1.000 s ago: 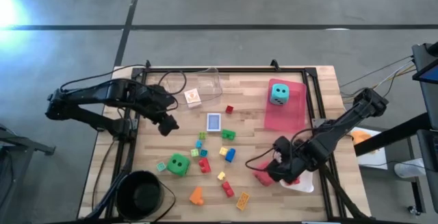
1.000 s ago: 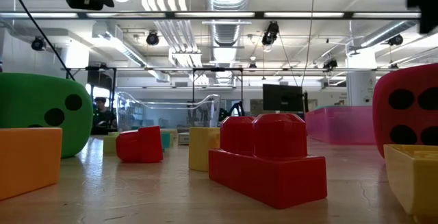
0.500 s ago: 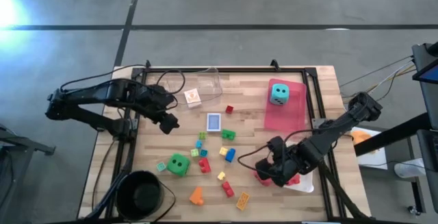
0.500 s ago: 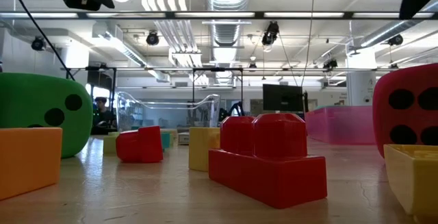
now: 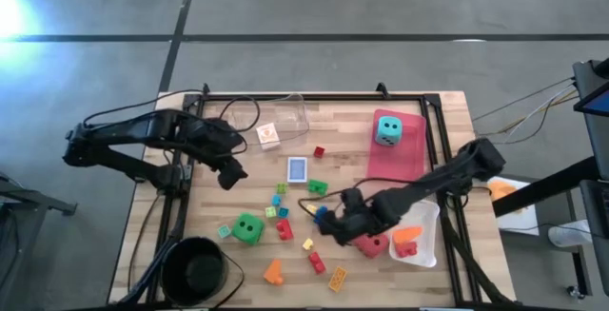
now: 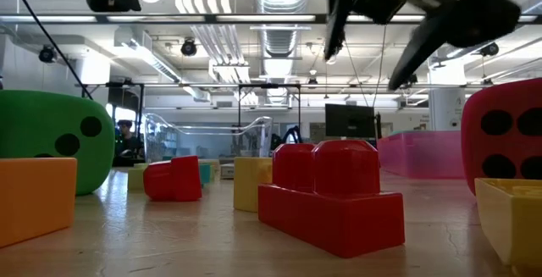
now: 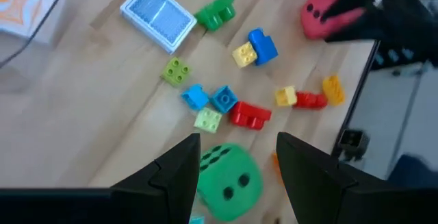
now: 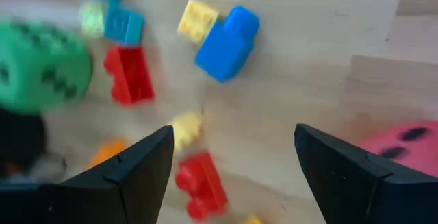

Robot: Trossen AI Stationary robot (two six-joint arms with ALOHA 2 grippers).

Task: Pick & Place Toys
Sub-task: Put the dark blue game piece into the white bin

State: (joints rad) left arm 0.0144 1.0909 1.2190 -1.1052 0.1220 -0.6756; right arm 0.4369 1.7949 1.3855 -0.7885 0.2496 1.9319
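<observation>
The right gripper (image 5: 328, 223) hangs over the middle of the table (image 5: 343, 121), fingers spread and empty, just above the blue brick (image 5: 320, 216) and the yellow brick (image 5: 310, 210) touching it; the right wrist view shows both fingers apart with that blue brick (image 8: 227, 42) ahead of them. The red die (image 5: 371, 244) lies on the wood just right of this gripper, beside the white tray (image 5: 428, 240), which holds an orange brick (image 5: 406, 233) and a red piece (image 5: 407, 250). The left gripper (image 5: 231, 175) waits over the left side of the table, its fingers parted and holding nothing, as the left wrist view shows. The blue card box (image 5: 298, 170) lies flat near the centre, with a green brick (image 5: 317, 186) just to its right. The green die (image 5: 248, 227) sits left of the centre cluster, a red brick (image 5: 284, 229) to its right. The teal die (image 5: 387, 128) rests in the pink tray (image 5: 411, 164) at the far right. A small red brick (image 5: 319, 151) lies alone on the far side. Along the near edge are an orange brick (image 5: 274, 272), a red brick (image 5: 316, 262) and a yellow-orange brick (image 5: 337, 279). The black bowl (image 5: 195, 268) stands at the near left corner, the clear tray (image 5: 285, 113) at the far side.
</observation>
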